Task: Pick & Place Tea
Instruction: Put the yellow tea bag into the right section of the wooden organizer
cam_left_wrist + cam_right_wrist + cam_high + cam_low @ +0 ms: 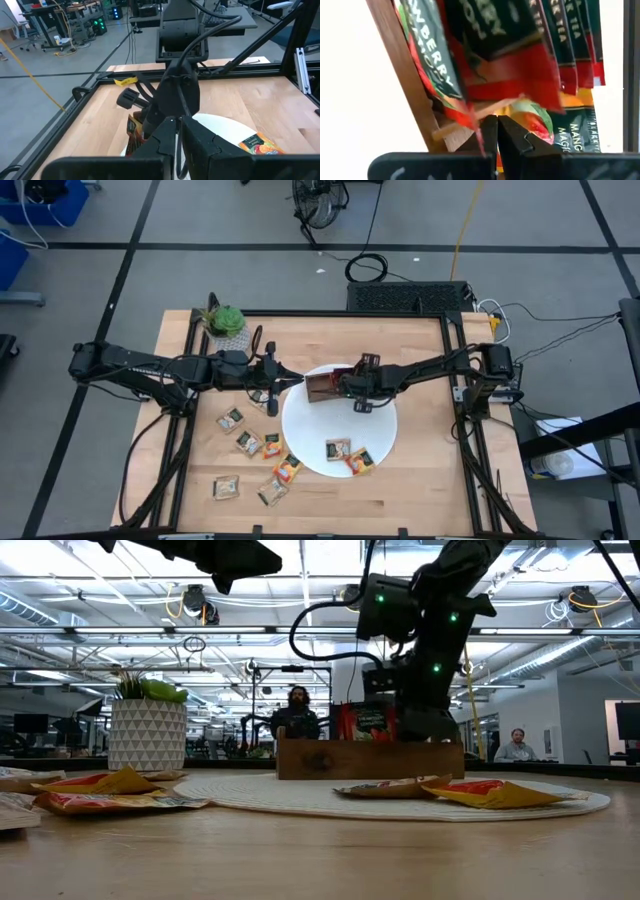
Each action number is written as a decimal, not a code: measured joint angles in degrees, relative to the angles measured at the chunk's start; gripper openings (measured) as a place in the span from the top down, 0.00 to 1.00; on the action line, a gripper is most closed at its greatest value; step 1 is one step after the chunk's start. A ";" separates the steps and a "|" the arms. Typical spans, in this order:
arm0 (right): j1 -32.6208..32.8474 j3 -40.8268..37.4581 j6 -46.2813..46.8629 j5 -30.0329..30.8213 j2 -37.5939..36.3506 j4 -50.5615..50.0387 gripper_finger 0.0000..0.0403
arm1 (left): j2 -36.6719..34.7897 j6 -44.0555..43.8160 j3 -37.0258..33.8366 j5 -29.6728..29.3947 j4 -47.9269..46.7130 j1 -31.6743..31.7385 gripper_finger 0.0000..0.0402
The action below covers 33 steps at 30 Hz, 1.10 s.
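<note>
The brown wooden tray [322,387] stands on the far-left part of the white plate [385,415]. It holds several upright red and dark-labelled tea sachets [520,55]. My right gripper [496,132] is over the tray, shut on a red sachet [437,65] next to the tray's wooden wall [400,75]. My left gripper [178,142] hovers shut above the table just left of the plate. Two sachets [349,454] lie flat on the plate, and several more [250,443] lie flat on the table to its left. My right gripper pinches the red sachet by its thin edge [479,131] between the two fingers, coming from above and pointing down into the tray. The sachet stands beside the tray's wall, among the other sachets. Whether its far end rests on the tray floor is hidden.
A potted plant [225,322] in a white patterned pot stands at the table's far-left corner. Loose sachets are scattered over the near-left part of the table [227,487]. Bare wood lies right of and nearer than the plate. People sit in the room behind the table [297,712].
</note>
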 joint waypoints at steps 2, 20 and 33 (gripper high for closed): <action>-0.02 0.00 0.05 0.18 -0.42 -1.40 1.00 | 0.00 0.00 0.00 0.00 0.00 0.00 0.91; 7.73 -0.23 -1.04 -22.99 -14.10 -1.81 1.00 | -0.02 0.00 0.00 0.00 0.39 -0.01 0.91; 21.23 -24.55 6.23 -28.68 -22.88 52.77 1.00 | -0.02 0.00 0.00 0.00 0.70 -0.02 0.91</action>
